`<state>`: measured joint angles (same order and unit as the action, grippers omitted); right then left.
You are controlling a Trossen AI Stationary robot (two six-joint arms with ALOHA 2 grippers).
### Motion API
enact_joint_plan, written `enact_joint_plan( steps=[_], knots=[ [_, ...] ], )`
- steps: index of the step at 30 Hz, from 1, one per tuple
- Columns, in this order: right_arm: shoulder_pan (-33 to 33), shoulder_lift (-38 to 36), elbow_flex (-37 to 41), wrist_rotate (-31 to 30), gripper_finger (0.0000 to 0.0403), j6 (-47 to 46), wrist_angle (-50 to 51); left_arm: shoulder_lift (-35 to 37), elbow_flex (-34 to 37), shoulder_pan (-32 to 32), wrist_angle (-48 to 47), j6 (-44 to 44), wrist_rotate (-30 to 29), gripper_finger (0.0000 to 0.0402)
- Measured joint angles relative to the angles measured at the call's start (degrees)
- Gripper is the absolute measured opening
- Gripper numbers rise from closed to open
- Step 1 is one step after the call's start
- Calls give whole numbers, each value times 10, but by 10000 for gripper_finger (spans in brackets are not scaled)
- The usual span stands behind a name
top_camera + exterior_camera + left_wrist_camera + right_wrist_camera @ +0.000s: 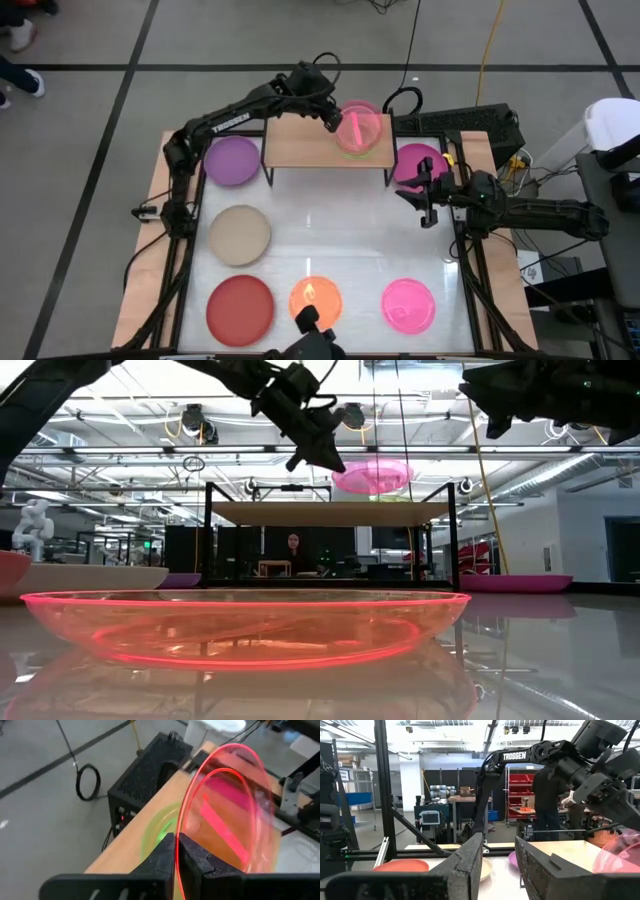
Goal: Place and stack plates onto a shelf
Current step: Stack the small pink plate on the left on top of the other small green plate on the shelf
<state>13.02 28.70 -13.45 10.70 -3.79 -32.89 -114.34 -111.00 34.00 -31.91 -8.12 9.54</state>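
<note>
Left tool (335,124) pinching translucent pink plate (361,127), tilted above shelf (300,145)

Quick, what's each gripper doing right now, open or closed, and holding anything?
Left gripper: closed on the rim of the translucent pink plate, over the shelf.
Right gripper: open, holding nothing, beside the shelf.

Right gripper (499,865): two dark jaws in the foreground, standing apart with nothing between them. Beyond them, on the white surface (502,875): red plate (400,865), beige plate (486,866), sliver of purple plate (512,858). Shelf (565,849): light-wood board. Translucent pink plate (620,852) above the shelf, under the left arm (540,755) marked TROSSEN. A person (547,805) stands in the room behind.
</note>
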Motion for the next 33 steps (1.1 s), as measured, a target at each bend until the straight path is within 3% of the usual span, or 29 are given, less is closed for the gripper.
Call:
enact_joint_plan(
  steps=[25, 33],
  knots=[
    [0, 0, 0, -4, 98, 2, 4, 4, 1, -4, -22, 35, 0, 26],
    [0, 0, 0, -5, 98, 2, 4, 4, 1, -8, -16, 39, -29, 116]
  ],
)
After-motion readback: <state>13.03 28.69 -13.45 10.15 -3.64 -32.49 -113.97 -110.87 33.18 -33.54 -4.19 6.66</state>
